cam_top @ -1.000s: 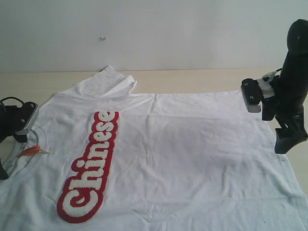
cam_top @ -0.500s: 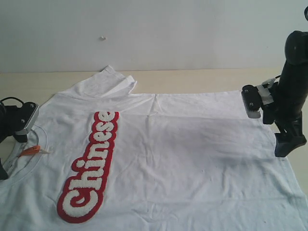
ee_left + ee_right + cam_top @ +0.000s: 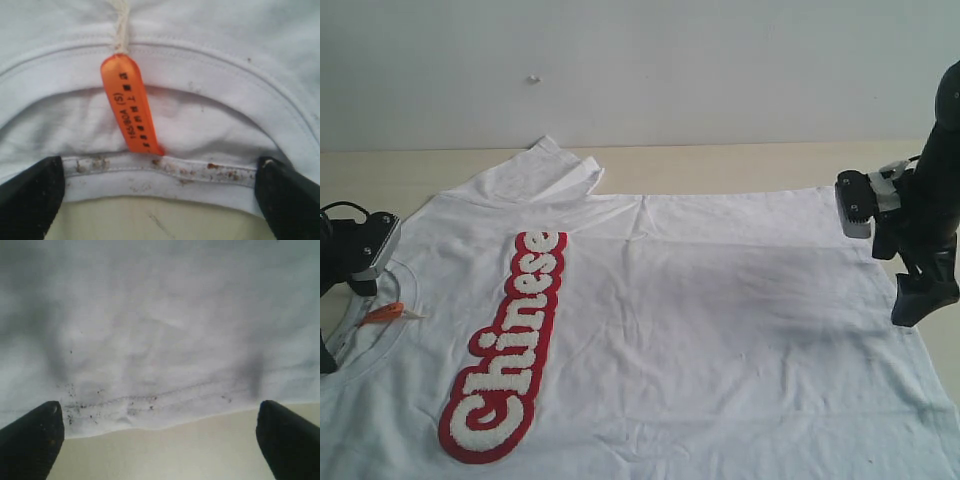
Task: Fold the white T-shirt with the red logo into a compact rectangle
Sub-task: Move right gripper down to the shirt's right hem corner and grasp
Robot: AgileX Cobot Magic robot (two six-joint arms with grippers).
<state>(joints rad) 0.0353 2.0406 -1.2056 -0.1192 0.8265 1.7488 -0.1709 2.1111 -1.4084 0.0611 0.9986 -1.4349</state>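
The white T-shirt [image 3: 700,300] lies flat on the table, collar to the left and hem to the right. Its red logo [image 3: 505,345] faces up on the left half. My left gripper [image 3: 355,260] sits at the collar. In the left wrist view it [image 3: 160,197] is open, its fingertips [image 3: 30,195] straddling the stained ribbed collar [image 3: 165,172] just below the orange neck tag [image 3: 131,110]. My right gripper [image 3: 920,295] hovers at the hem on the right. In the right wrist view it [image 3: 160,440] is open over the hem edge [image 3: 150,412], holding nothing.
The tan table [image 3: 720,165] shows behind the shirt and beside the hem [image 3: 175,455]. One sleeve [image 3: 545,170] is bunched at the far side near the white wall [image 3: 640,70]. The shirt runs off the near edge of the exterior view.
My right arm has shifted slightly to the right, off the shirt toward the hem edge. The left arm and the shirt have not moved.
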